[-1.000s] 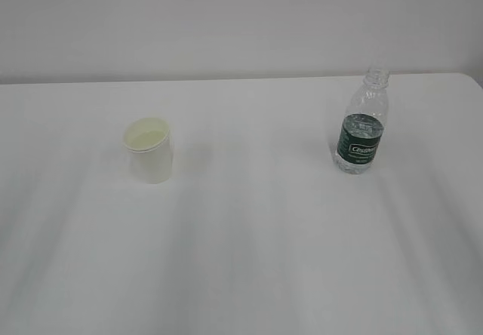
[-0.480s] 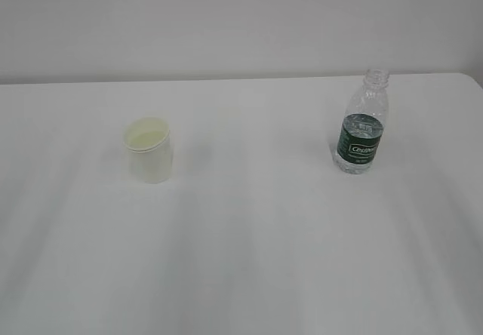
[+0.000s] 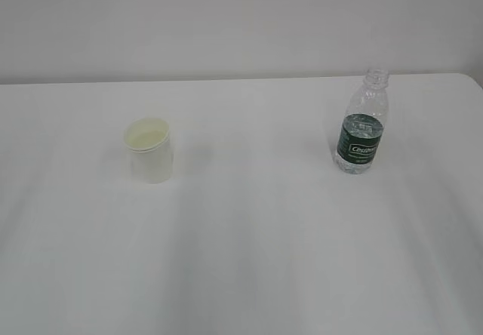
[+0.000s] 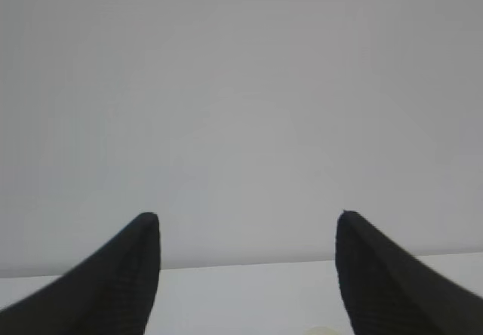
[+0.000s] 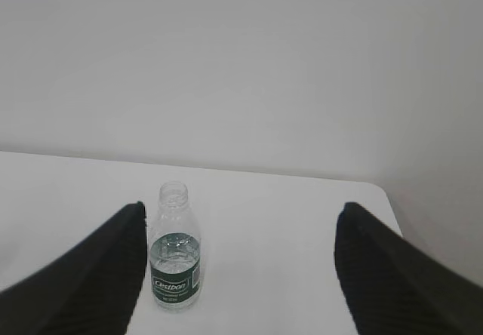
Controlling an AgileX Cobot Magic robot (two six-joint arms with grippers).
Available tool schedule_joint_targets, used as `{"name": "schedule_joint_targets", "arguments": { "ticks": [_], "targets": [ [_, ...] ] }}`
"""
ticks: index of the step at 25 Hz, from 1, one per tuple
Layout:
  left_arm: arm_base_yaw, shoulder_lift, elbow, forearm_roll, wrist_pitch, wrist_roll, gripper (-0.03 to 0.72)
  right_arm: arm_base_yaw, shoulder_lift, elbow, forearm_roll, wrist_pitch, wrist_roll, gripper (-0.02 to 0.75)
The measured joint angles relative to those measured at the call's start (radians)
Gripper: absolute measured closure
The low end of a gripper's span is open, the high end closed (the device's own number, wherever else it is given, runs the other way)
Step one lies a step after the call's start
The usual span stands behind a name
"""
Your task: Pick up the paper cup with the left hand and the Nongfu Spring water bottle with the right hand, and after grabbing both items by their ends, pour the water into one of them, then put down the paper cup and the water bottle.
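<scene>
Left hand: level above the table, fingers spread, nothing between them. Right hand: level, fingers spread and empty, facing the Cestbon water bottle. Bottle: clear, ribbed, capless, dark green label, upright near the table's far right corner; water reached label height. Paper cup: white, cream inside, upright left of centre, well apart from the bottle. Plain wall behind the far edge.

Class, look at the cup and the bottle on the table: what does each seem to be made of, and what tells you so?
The paper cup: probably paper, matte white, judging by its opaque wall and rolled rim. The water bottle: clear plastic, glossy, with see-through ribbed walls, water visible inside and a dark green printed label.
</scene>
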Motion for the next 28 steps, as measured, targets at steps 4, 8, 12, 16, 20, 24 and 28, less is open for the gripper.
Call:
{"name": "schedule_joint_targets", "arguments": {
  "ticks": [4,8,12,16,20,24,28],
  "targets": [
    [0.000,-0.012,-0.029,0.000,0.102,0.000,0.171,0.000,-0.004,-0.004,0.000,0.020,-0.001,0.148],
    [0.000,-0.057,-0.036,-0.002,0.182,0.054,0.171,0.000,-0.024,-0.051,0.000,0.085,-0.001,0.148],
    [0.000,-0.098,-0.036,-0.021,0.259,0.095,0.173,0.000,-0.042,-0.093,0.002,0.162,-0.002,0.148],
    [0.000,-0.126,-0.036,-0.110,0.340,0.215,0.174,0.000,-0.071,-0.102,0.002,0.190,-0.003,0.148],
    [0.000,-0.134,-0.036,-0.273,0.476,0.399,0.175,0.000,-0.101,-0.104,0.004,0.226,-0.005,0.148],
    [0.000,-0.134,-0.036,-0.373,0.580,0.484,0.175,0.000,-0.138,-0.104,0.007,0.317,-0.007,0.148],
    [0.000,-0.134,-0.089,-0.420,0.641,0.493,0.175,0.000,-0.184,-0.105,0.025,0.398,-0.007,0.148]
  ]
}}
